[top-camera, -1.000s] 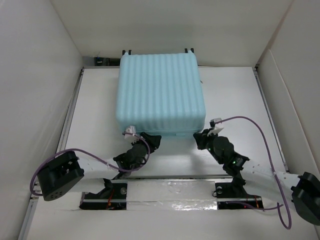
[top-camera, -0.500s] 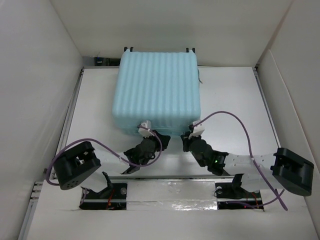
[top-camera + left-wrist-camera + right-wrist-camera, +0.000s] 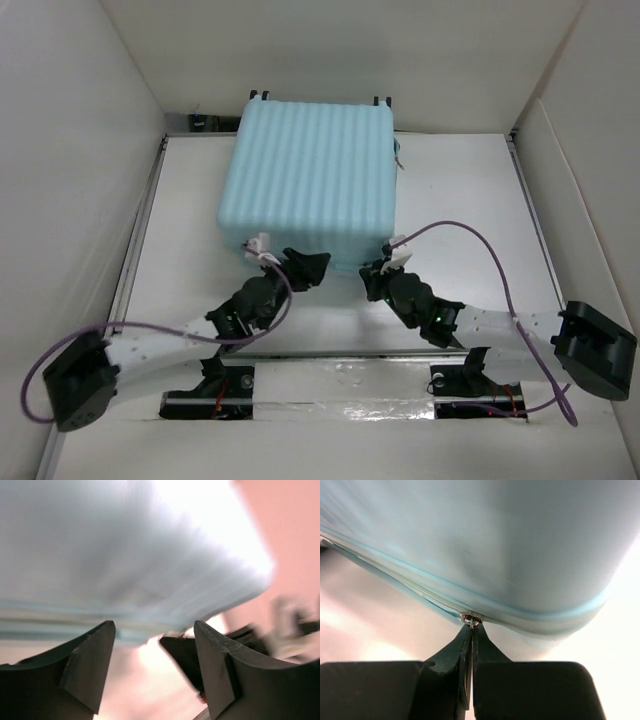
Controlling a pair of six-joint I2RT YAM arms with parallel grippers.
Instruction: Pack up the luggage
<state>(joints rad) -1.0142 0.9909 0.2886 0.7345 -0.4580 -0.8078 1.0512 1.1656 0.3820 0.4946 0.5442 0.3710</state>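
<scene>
The luggage point(image 3: 312, 180) lies closed on the white table point(image 3: 470, 190), in the far middle part, with its ribbed shell facing up. The left gripper point(image 3: 305, 268) is at the near edge of the luggage, toward the left; its fingers stand apart and there is nothing between them. The right gripper point(image 3: 471, 627) is at the near right corner, closed tightly on the small metal zipper pull point(image 3: 470, 619) at the seam.

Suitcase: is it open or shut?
Shut: the suitcase lies flat, ribbed shell on top, no lining showing. The right gripper pinches its zipper pull at the seam; how far it is zipped, cannot tell.
</scene>
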